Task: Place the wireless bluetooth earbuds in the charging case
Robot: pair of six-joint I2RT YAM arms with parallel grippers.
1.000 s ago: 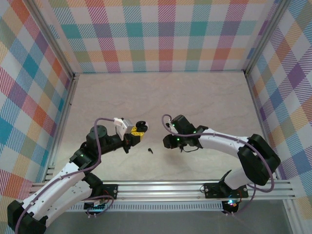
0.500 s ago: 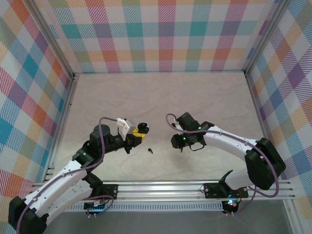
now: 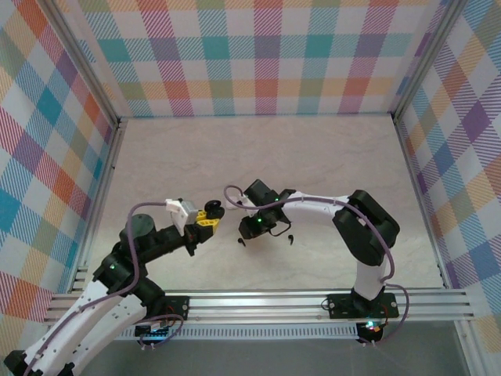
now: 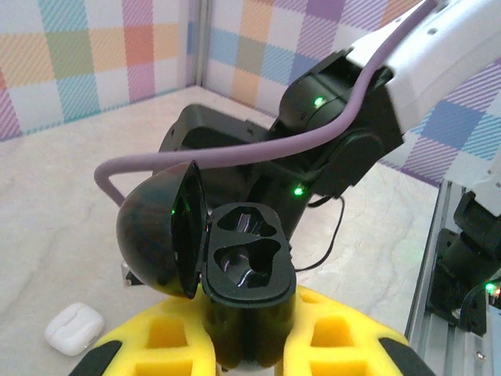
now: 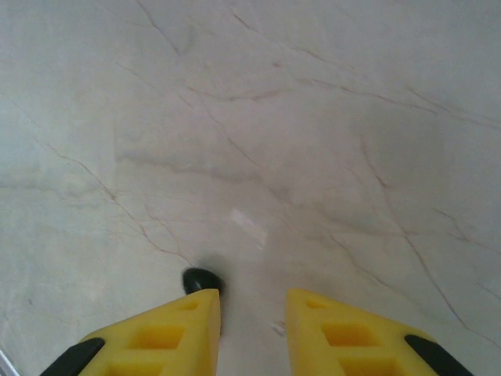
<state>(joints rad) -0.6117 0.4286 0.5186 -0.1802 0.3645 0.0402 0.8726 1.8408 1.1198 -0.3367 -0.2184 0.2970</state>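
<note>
Left wrist camera first: my left gripper (image 4: 249, 348) is clamped on the black charging case (image 4: 249, 274), with its yellow fingers (image 4: 168, 337) pressed against either side of the body. The case stands upright, its lid (image 4: 160, 235) swung open toward the left of the picture, and both wells (image 4: 244, 258) are bare. Just behind the case I see the dark wrist of the right arm (image 4: 337, 125), with green lights glowing on it. A small white case (image 4: 74, 327) lies on the marble table (image 4: 47, 235), low on the left of that picture.

On the right wrist camera, my right gripper (image 5: 252, 325) hangs close over the table. Its jaws are apart with bare tabletop between them, grasping nothing. A black earbud (image 5: 202, 280) lies on the table right at the tip of the finger on the picture's left. I cannot tell whether the two touch.

From the top external camera, the two grippers sit near each other around the middle of the table, with the held case facing the right arm's wrist.
</note>
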